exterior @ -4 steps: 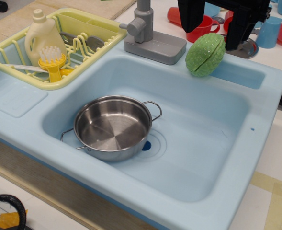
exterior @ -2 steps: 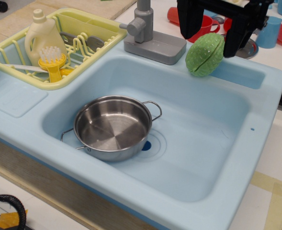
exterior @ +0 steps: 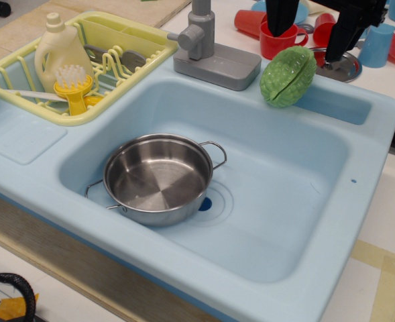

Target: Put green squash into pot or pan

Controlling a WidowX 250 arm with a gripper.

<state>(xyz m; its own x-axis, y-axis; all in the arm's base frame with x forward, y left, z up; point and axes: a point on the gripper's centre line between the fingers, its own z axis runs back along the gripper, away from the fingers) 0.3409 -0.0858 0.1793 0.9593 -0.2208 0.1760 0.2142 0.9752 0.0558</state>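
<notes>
While the green squash (exterior: 288,76) rests on the far rim of the blue sink (exterior: 358,221), the gripper (exterior: 310,40) is seen above it, spread wide and empty. The steel pot (exterior: 158,178) sits in the basin's near-left part.

Only 1 view is given, a fixed camera set above and in front of the counter, looking down at a slant across the light blue sink (exterior: 358,107). It stands near enough that the basin fills most of the frame, with the steel pot (exterior: 158,178) left of centre. The yellow dish rack (exterior: 127,40) sits at the upper left and the grey faucet base (exterior: 214,64) at top centre. The gripper (exterior: 312,33) is cut off by the top edge, just above the green squash (exterior: 288,76). The near counter edge runs diagonally across the lower left.
</notes>
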